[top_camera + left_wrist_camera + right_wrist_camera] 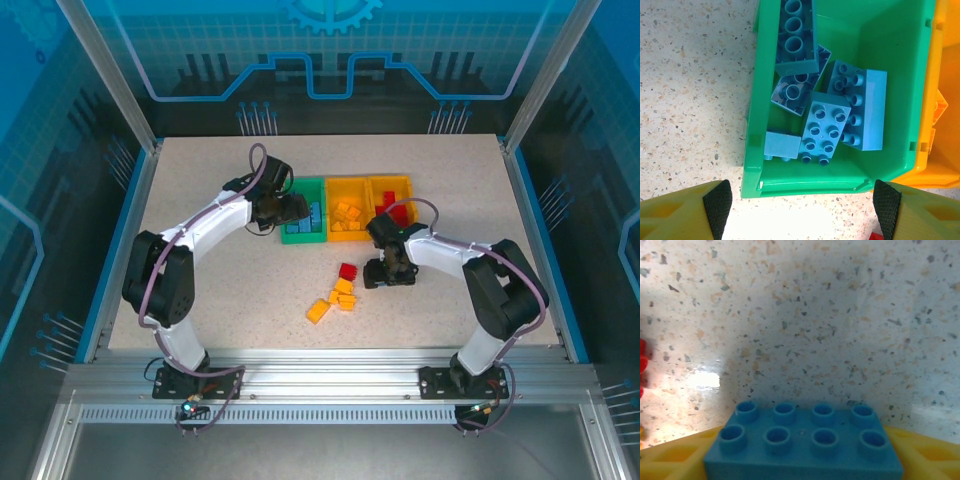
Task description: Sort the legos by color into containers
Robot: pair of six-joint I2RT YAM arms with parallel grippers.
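We see a table (200,200) with three joined bins (348,181). The left gripper (801,209) hangs wide open and empty over the green bin (752,145) of blue bricks (824,131). The right gripper (802,465) clasps one blue brick (802,445), near loose bricks (335,297) on the table.

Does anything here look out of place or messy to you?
Nothing looks damaged. A red lego and a few orange legos lie loose on the table, outside the containers. In the green bin the blue bricks lie jumbled, some tilted.
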